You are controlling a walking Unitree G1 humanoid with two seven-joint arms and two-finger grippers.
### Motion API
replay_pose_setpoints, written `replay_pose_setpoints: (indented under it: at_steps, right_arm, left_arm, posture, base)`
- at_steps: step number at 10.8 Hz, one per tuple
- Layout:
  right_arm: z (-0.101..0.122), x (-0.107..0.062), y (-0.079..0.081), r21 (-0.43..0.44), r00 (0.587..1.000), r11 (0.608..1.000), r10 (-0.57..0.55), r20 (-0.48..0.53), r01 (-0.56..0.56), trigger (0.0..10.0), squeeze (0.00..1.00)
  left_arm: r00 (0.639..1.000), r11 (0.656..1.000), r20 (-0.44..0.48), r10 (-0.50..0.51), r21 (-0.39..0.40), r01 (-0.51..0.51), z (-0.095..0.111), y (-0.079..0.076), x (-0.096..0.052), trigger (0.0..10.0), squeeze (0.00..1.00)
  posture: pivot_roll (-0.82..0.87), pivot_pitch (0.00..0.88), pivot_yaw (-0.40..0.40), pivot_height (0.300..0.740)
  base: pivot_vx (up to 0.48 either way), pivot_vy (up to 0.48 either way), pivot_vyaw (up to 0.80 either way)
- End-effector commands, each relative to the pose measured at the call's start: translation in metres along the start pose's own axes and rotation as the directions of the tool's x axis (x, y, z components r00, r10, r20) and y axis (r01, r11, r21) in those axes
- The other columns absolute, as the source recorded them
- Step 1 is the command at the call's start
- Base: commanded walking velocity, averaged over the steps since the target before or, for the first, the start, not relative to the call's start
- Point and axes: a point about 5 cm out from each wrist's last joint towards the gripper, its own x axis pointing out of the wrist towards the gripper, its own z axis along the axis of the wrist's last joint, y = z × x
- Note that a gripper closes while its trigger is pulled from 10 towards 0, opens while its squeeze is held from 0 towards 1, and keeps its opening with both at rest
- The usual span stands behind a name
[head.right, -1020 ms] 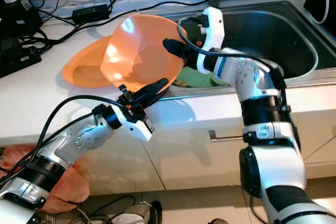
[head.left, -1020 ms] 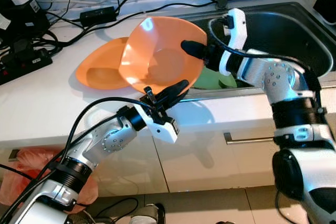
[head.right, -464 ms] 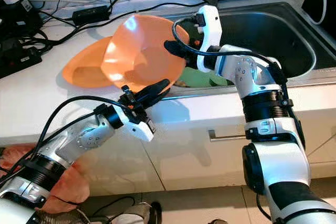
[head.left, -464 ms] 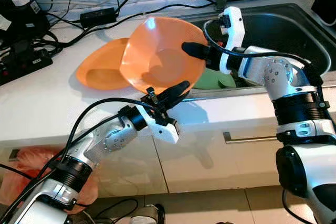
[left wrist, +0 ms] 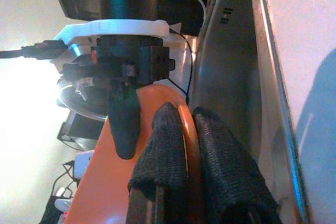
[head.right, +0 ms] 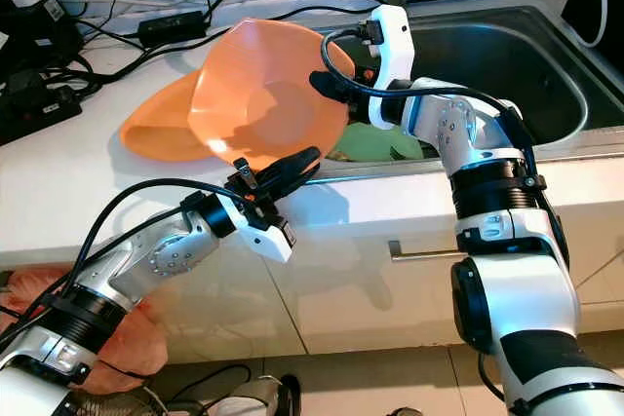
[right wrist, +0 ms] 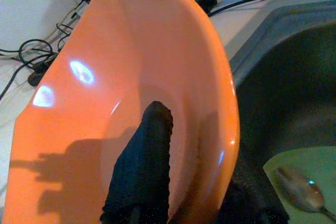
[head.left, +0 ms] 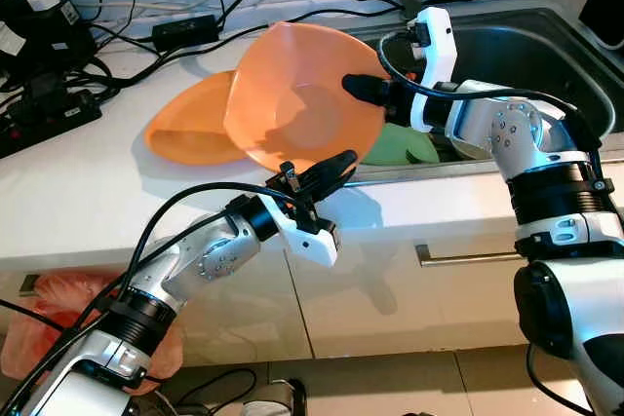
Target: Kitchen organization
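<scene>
White kitchen counter (head.left: 88, 192) with a steel sink (head.left: 546, 56) at the upper right, and 2 robot arms holding 1 orange bowl.

Near the middle of the frame, the big orange bowl (head.left: 292, 94) is tipped up on its side over the edge where counter meets sink. At the bowl's low rim the left gripper (head.left: 327, 168) has its 2 black fingers (left wrist: 165, 150) pinched tight on the rim, 1 on each side. At the bowl's right rim the right gripper (head.left: 375, 94) grips too, with 1 finger (right wrist: 144, 166) inside the bowl and 1 behind. A second orange bowl (head.left: 190, 129) lies flat on the counter, just behind to the left. Green plate (head.left: 400, 148) with a spoon (right wrist: 299, 182) sits in the sink. Black cables (head.left: 58, 56) fill the upper left.
</scene>
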Motion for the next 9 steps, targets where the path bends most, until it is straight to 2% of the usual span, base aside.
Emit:
replay_pose_setpoints:
  at_steps: [1,2,3,8,9]
  right_arm:
    - [-0.0248,-0.0082,-0.0223,-0.014,0.986,0.994,-0.113,-0.123,0.112,0.0,0.00]
    - [-0.0255,-0.0088,-0.0237,-0.016,0.985,0.993,-0.115,-0.126,0.114,0.0,0.00]
    - [-0.0257,-0.0089,-0.0241,-0.015,0.986,0.994,-0.111,-0.126,0.110,0.0,0.00]
    - [-0.0248,-0.0070,-0.0243,-0.009,0.988,0.994,-0.106,-0.112,0.106,0.0,0.00]
    - [-0.0240,-0.0065,-0.0243,-0.006,0.989,0.994,-0.106,-0.105,0.106,0.0,0.00]
  left_arm:
    - [0.978,0.985,0.132,0.162,0.036,-0.168,0.0171,0.0350,0.0143,10.0,0.00]
    - [0.976,0.984,0.126,0.175,0.020,-0.179,0.0166,0.0364,0.0158,10.0,0.00]
    - [0.972,0.980,0.123,0.198,-0.010,-0.199,0.0157,0.0385,0.0168,10.0,1.00]
    - [0.970,0.977,0.120,0.213,-0.032,-0.211,0.0155,0.0393,0.0160,10.0,1.00]
    - [0.965,0.972,0.121,0.233,-0.056,-0.228,0.0160,0.0418,0.0162,10.0,1.00]
  posture:
    - [0.16,0.100,0.110,0.740]
    - [0.16,0.095,0.108,0.740]
    - [0.16,0.095,0.107,0.740]
    - [0.16,0.096,0.104,0.740]
    - [0.17,0.095,0.105,0.740]
  base:
    - [0.000,0.000,0.00]
    - [0.000,0.000,0.00]
    - [0.000,0.000,0.00]
    - [0.000,0.000,0.00]
    - [0.000,0.000,0.00]
